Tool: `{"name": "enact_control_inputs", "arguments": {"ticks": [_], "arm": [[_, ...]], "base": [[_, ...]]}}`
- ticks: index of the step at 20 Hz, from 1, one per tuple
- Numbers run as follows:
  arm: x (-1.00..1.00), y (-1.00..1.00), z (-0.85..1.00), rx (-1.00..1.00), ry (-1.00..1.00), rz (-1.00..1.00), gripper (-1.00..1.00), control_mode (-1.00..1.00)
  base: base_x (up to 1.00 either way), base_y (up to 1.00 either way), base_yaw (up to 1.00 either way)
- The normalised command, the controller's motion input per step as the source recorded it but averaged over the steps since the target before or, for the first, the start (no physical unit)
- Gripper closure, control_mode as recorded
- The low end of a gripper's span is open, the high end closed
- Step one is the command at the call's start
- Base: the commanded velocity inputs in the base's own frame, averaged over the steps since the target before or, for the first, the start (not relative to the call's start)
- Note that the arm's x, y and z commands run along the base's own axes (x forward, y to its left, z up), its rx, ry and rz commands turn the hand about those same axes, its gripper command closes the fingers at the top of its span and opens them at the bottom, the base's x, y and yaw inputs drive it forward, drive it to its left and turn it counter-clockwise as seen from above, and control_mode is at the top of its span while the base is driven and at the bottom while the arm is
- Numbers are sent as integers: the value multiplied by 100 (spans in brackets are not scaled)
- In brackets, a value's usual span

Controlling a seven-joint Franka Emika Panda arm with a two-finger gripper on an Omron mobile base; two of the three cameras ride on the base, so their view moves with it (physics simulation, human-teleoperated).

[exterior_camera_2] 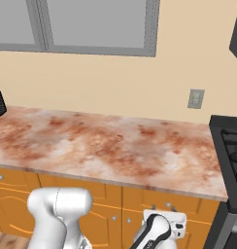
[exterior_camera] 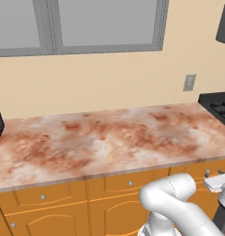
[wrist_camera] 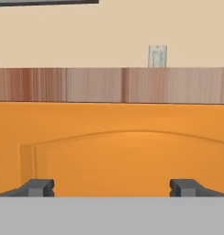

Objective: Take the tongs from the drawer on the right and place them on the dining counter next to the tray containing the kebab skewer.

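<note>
before the orange arched-panel drawer front [wrist_camera: 127, 160], the dark two-finger gripper [wrist_camera: 112, 187] gapes wide, empty; advancing risks striking the shallow orange knobbed drawer [exterior_camera_2: 159, 200].

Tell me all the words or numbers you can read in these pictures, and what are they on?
There are none to read.
The wall outlet has a plain grey face with no label.
The marbled worktop, the orange drawer fronts and the window frame carry no writing.
The stove at the right edge shows dark grates and no lettering.
</note>
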Motion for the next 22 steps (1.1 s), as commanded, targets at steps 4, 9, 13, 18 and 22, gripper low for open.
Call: {"name": "enact_control_inputs", "arguments": {"ticks": [4,9,13,18,22], "arm": [[1,0,-6,0,-4,0,-100,-100],[10,0,-4,0,-1,0,-100,-100],[6,0,-4,0,-3,0,-100,-100],[20,0,-3,0,-1,0,-100,-100],[26,0,-3,0,0,0,-100,-100]], "base": [[0,0,0],[0,0,0],[0,0,0],[0,0,0],[0,0,0]]}}
